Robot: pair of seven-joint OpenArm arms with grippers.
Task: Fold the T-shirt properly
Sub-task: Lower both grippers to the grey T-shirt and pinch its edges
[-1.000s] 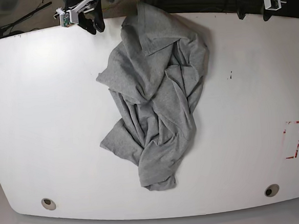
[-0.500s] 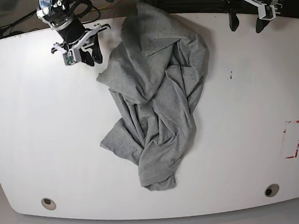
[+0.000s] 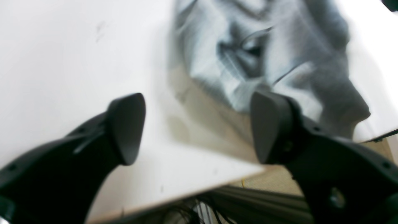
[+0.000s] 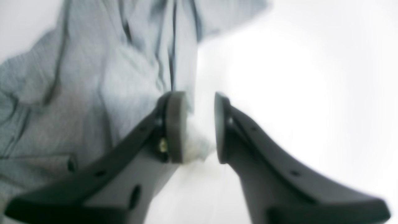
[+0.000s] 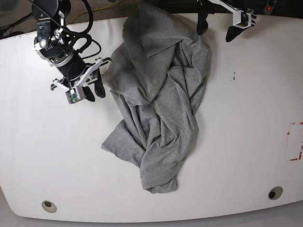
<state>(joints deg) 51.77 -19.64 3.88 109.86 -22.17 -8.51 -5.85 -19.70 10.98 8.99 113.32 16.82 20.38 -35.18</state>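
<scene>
The T-shirt (image 5: 158, 97) is a heather-grey heap, crumpled in the middle of the white table (image 5: 34, 153). Its top end hangs over the far edge. My right gripper (image 5: 94, 92) hovers just left of the shirt's upper left fold. In the right wrist view the right gripper (image 4: 199, 124) is open with a narrow gap, and the cloth (image 4: 93, 77) lies beside its left finger. My left gripper (image 5: 215, 32) is at the shirt's upper right corner. In the left wrist view the left gripper (image 3: 197, 127) is wide open and empty, short of the blurred cloth (image 3: 264, 46).
Two round holes (image 5: 49, 206) (image 5: 275, 193) sit near the table's front edge. A red marked rectangle (image 5: 297, 141) is at the right side and a small dark mark (image 5: 234, 76) lies right of the shirt. The table's far edge (image 3: 186, 193) and cables lie below the left gripper.
Both arms have come in from the far edge. The right gripper moved down along the shirt's left side; the left gripper moved left to its upper right corner. The shirt has not moved.
</scene>
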